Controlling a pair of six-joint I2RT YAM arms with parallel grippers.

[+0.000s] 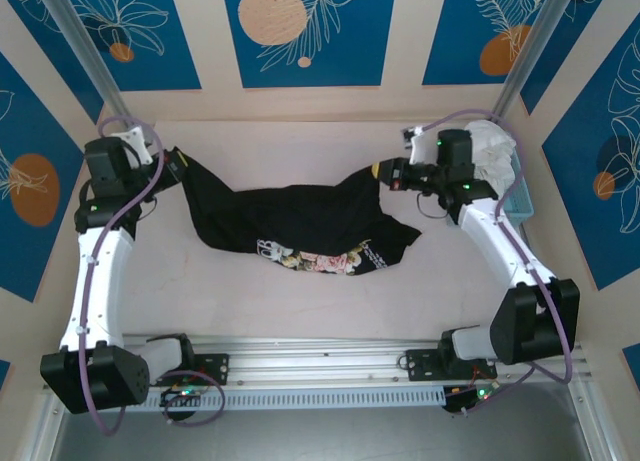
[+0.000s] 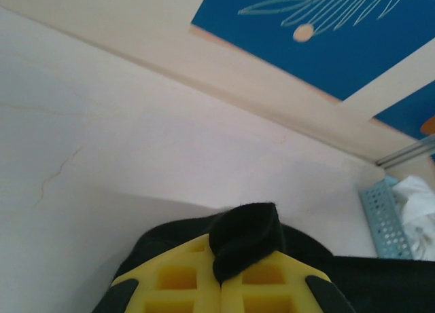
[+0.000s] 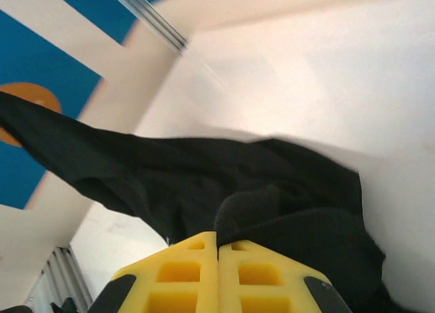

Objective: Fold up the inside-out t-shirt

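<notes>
Inside-out t-shirt (image 1: 300, 221): black, floral print along the near hem, slung across mid-table.
Left gripper (image 1: 170, 169): at the shirt's ten o'clock, jaws clamped on a cloth fold.
Right gripper (image 1: 388, 173): at two o'clock, pinched tight on cloth.
White garment (image 1: 492, 143) in blue basket (image 1: 521, 196): beyond, two o'clock.

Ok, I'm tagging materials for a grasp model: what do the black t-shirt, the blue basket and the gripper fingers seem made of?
The t-shirt looks like soft matte cloth, maybe cotton: it sags and creases. The basket: probably plastic, pale blue, rows of small holes. The fingers: yellow moulded plastic, matte, square recesses.
</notes>
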